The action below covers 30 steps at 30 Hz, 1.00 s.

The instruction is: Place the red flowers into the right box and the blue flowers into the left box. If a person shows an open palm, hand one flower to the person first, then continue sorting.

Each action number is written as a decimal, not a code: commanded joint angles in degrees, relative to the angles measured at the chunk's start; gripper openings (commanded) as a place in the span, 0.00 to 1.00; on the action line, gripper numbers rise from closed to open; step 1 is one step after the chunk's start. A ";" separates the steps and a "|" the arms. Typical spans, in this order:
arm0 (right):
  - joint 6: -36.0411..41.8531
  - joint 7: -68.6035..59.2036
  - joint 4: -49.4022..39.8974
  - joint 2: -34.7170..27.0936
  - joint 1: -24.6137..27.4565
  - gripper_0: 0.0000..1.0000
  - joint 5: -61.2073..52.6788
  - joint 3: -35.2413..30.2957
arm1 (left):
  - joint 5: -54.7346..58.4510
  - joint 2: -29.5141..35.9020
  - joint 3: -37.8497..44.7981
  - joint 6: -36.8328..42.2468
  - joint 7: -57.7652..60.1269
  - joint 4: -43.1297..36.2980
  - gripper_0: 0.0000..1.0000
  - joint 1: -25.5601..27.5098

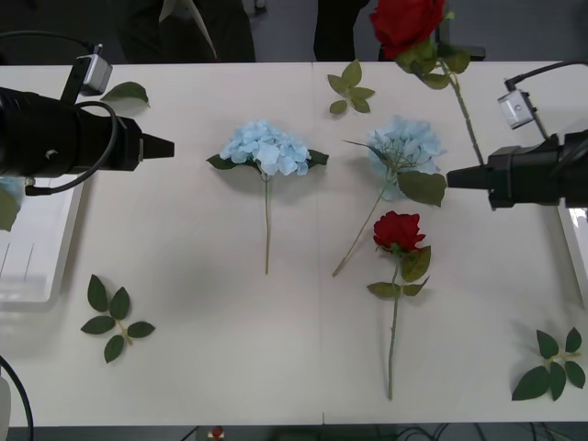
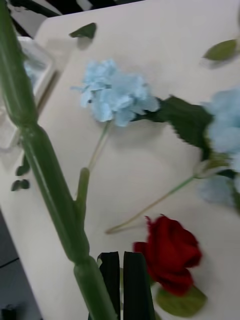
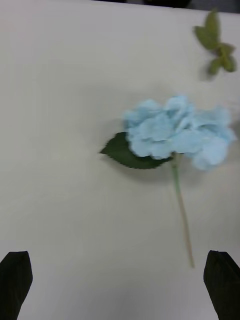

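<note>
My right gripper (image 1: 457, 177) is shut on the stem of a red rose (image 1: 405, 22) that is lifted over the table's far right. In the right wrist view its green stem (image 2: 46, 167) runs past the shut black fingers (image 2: 123, 285). Another red rose (image 1: 397, 230) lies right of centre. Two blue hydrangeas (image 1: 267, 147) (image 1: 404, 144) lie in the middle of the table. My left gripper (image 1: 162, 147) hovers open at the left, facing the nearer hydrangea (image 3: 176, 132). The left box (image 1: 28, 262) holds a bit of blue flower (image 1: 7, 197). At the right edge is the right box (image 1: 577, 241).
Loose green leaf sprigs lie at the near left (image 1: 115, 318), the near right (image 1: 552, 365), the far middle (image 1: 349, 90) and the far left (image 1: 125, 92). The white table (image 1: 211, 312) has bare room along its near side.
</note>
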 commanded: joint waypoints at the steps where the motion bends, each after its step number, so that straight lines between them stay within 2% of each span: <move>1: -0.62 -1.85 4.88 -6.39 -0.82 0.00 3.28 -2.79 | -12.36 -2.46 -5.68 -3.77 6.75 -0.37 1.00 -0.29; 8: -0.62 -1.23 15.16 -12.98 -0.82 0.00 11.80 -6.39 | -25.54 -6.85 -16.49 -12.47 15.46 4.73 1.00 -0.29; 17: -0.62 0.35 24.65 -19.75 -0.82 0.00 17.87 -7.09 | -37.23 -7.73 -33.19 -16.17 23.54 6.75 1.00 -0.29; 25: -1.59 2.19 31.25 -22.12 -0.82 0.00 18.74 -8.41 | -37.76 -7.73 -38.73 -29.26 23.45 13.26 1.00 -0.47; 30: -2.82 3.51 33.53 -22.03 -0.82 0.00 19.62 -8.41 | -37.14 -7.90 -38.73 -30.05 22.75 13.70 1.00 -0.47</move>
